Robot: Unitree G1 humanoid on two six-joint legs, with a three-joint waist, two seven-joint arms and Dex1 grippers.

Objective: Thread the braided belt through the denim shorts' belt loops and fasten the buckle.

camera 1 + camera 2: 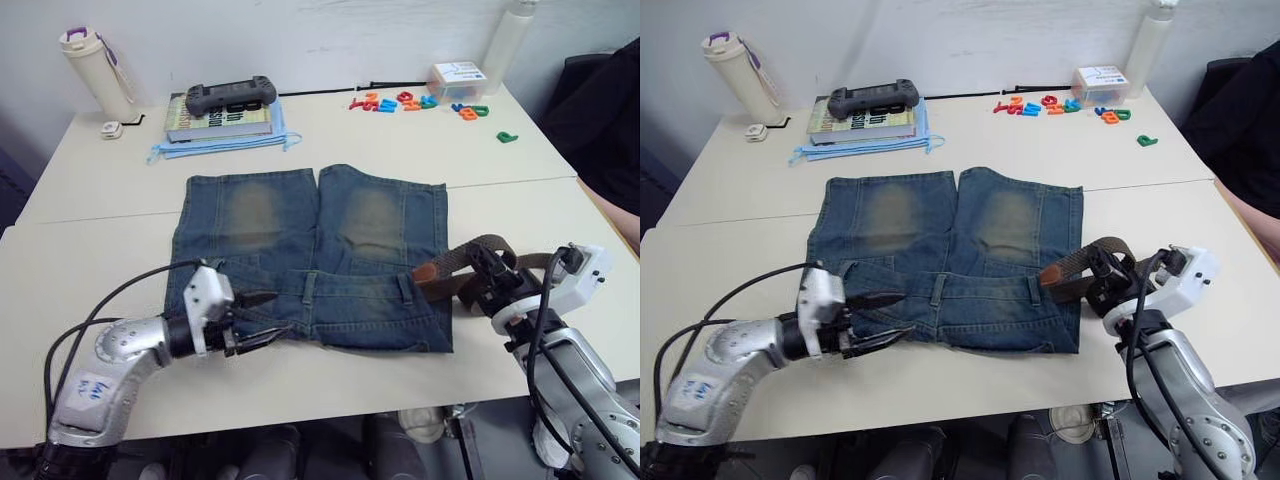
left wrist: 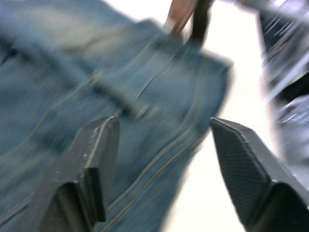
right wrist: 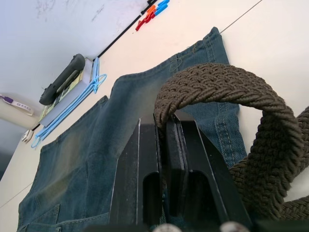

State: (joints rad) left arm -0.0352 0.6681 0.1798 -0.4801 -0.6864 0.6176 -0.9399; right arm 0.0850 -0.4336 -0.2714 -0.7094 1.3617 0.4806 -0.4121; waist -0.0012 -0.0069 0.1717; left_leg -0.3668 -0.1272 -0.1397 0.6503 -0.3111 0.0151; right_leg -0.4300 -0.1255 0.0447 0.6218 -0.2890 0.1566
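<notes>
The denim shorts (image 1: 310, 240) lie flat mid-table, waistband toward me, with belt loops (image 1: 310, 286) on it. The braided belt (image 1: 490, 248) loops up off the table at the shorts' right side, its tan leather end (image 1: 430, 270) resting on the waistband's right corner. I cannot make out the buckle. My right gripper (image 1: 482, 268) is shut on the belt (image 3: 222, 82), the strap arching over its fingers (image 3: 145, 159). My left gripper (image 1: 258, 318) is open over the waistband's left end, and a belt loop (image 2: 120, 99) lies ahead of its fingers (image 2: 91, 159).
Along the far edge stand a white flask (image 1: 95, 70), books with a black game controller (image 1: 228, 97), coloured plastic letters (image 1: 410, 102), a small white box (image 1: 457, 78) and a tall bottle (image 1: 510, 35). A person in dark clothing (image 1: 610, 120) sits at the right.
</notes>
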